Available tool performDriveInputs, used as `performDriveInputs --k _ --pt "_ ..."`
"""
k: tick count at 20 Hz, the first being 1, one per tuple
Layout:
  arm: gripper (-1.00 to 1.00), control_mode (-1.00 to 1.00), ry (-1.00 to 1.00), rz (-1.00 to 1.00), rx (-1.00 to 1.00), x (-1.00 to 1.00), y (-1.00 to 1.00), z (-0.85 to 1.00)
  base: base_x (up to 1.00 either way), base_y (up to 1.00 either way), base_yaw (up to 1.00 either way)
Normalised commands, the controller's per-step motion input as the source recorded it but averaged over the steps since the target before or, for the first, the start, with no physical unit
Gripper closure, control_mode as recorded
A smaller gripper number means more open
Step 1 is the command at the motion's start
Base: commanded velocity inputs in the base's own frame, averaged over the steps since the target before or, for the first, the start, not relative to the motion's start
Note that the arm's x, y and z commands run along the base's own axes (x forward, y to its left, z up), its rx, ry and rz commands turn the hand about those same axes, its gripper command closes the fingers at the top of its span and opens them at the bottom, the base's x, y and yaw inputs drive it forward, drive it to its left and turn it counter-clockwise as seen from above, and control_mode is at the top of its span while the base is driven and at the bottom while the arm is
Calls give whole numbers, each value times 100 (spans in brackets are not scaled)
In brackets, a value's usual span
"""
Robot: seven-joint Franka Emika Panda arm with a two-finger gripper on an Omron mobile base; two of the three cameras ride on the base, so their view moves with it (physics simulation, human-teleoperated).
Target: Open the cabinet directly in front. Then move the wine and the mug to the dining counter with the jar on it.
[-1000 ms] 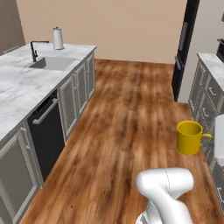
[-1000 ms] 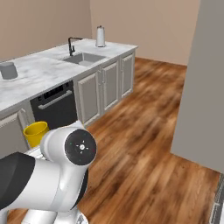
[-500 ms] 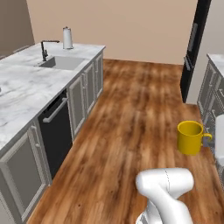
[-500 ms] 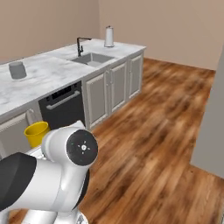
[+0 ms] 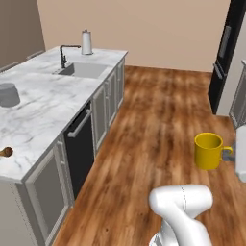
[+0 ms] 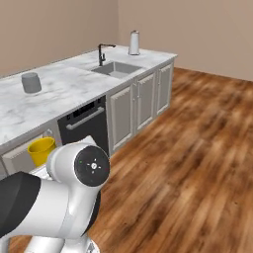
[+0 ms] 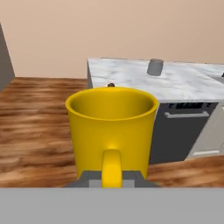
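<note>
The hand point(image 7: 111, 183) pinches the mug point(image 7: 112, 131) by its handle; the base has swung closer, so the tabletop point(image 7: 183, 83) with the jar point(image 7: 155, 67) lies ahead.

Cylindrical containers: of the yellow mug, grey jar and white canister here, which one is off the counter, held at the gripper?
The yellow mug, carried at the gripper above the floor; the grey jar and white canister stand on the marble counter.
</note>
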Motion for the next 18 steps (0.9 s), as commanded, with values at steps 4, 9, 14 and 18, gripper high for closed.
performDriveInputs --k 4,9,14,18 --pt "100 100 0 0 0 0 0 0 40 24 0" --pt "100 100 0 0 0 0 0 0 48 21 0" --pt "100 100 0 0 0 0 0 0 61 13 0" --pt "100 100 0 0 0 0 0 0 72 2 0"
